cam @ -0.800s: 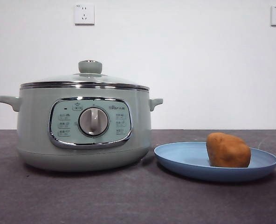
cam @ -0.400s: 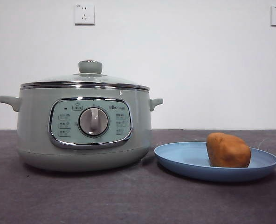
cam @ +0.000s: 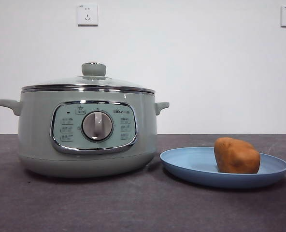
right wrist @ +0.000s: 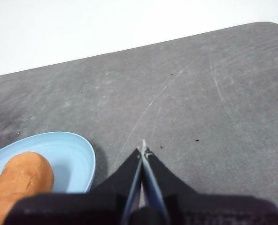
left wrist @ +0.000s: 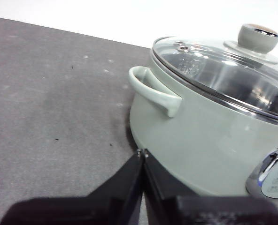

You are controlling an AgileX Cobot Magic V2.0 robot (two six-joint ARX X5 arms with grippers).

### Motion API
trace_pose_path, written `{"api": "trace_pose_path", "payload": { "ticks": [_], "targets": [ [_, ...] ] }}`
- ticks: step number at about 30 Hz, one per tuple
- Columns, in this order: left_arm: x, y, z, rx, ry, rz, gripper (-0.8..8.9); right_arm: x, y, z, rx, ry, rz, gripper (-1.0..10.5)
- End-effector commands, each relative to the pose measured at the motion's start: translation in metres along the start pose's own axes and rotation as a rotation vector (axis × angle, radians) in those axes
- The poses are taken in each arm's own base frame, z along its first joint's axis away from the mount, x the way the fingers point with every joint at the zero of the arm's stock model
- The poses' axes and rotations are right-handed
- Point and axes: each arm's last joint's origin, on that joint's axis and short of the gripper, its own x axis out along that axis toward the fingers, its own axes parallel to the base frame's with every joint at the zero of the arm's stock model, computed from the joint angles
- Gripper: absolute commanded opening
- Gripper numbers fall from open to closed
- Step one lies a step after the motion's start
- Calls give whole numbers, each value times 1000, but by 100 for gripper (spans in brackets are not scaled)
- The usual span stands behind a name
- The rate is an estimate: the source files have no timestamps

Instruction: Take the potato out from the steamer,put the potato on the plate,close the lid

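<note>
Both claws are pressed together and empty: the left claw (left wrist: pixel 142 153) beside the steamer (cam: pixel 87 128), the right claw (right wrist: pixel 142 146) near the plate (cam: pixel 191 164). The potato (cam: pixel 236 155) lies on the plate, at 3 o'clock from the steamer. The lid (cam: pixel 88 81) covers the steamer on the dark tabletop (cam: pixel 133 203).

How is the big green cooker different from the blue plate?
The pale-green round steamer stands tall and deep; the wide light-blue plate is low and shallow. The steamer is covered by a clear glass lid; the plate lies open, holding the orange-brown lumpy potato. Both are round and rest on the dark table.
</note>
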Motion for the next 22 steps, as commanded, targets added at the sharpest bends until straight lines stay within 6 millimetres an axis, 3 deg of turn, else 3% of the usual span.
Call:
{"api": "trace_pose_path", "payload": {
  "ticks": [1, 22],
  "targets": [
    [1, 1, -4, -7, 5, 4, -4, 1, -1, -4, 8, 13, -4, 0],
    [1, 1, -4, -7, 4, 4, -4, 2, -1, -5, 9, 27, -7, 0]
  ]
}}
